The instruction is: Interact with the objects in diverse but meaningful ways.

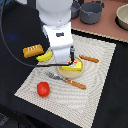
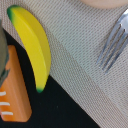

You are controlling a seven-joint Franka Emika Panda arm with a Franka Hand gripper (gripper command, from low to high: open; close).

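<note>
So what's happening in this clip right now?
A single Panda arm hangs low over a placemat set with toy food. Its gripper is hidden behind the arm in the exterior view and out of frame in the wrist view, so I can't tell if it holds anything. The wrist view shows the banana, the bread beside it and a fork. The tomato sits apart, toward the mat's near corner.

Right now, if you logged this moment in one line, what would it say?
arm: over placemat | gripper: fingers hidden | below wrist: banana, bread loaf, fork | tomato: untouched
</note>
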